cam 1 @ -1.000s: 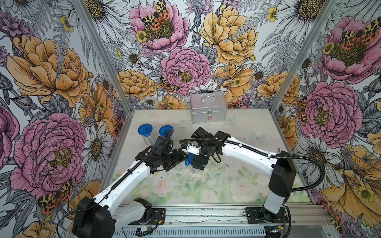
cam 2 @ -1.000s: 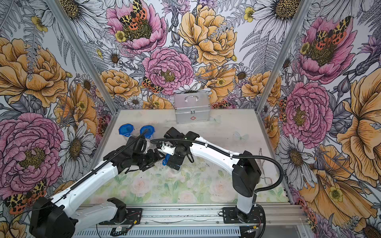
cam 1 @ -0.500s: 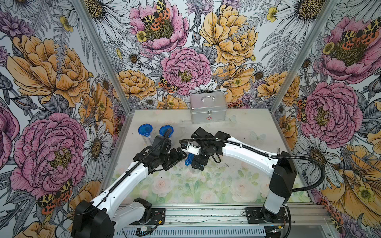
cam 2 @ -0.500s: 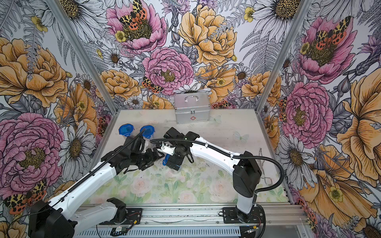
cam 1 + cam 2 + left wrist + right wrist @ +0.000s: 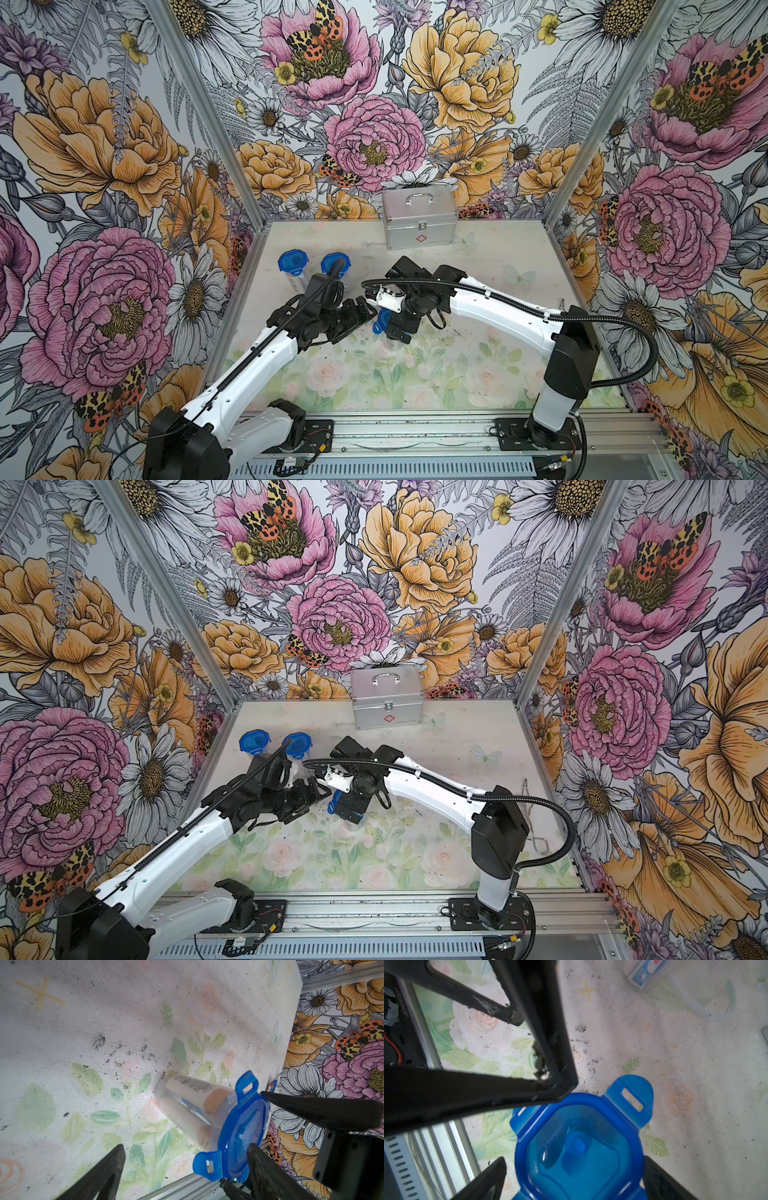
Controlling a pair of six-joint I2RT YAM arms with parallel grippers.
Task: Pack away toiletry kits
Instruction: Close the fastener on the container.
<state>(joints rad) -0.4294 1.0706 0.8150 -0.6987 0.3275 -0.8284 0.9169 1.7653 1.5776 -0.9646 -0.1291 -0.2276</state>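
Jaws are spread wide on both arms. The right gripper (image 5: 574, 1158) is set astride the blue lid (image 5: 243, 1134) of a packed clear cup (image 5: 187, 1109), stood centrally on the table (image 5: 457, 374). The left gripper (image 5: 363, 316) is poised just beside, one fingertip at the lid's rim. Another lidded cup (image 5: 293, 262) and its neighbour (image 5: 326, 266) are seen back-left.

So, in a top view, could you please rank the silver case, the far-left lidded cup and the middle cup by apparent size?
1. silver case: clearly largest.
2. far-left lidded cup.
3. middle cup: least showing, but it is mostly hidden, so its rank is unsure.
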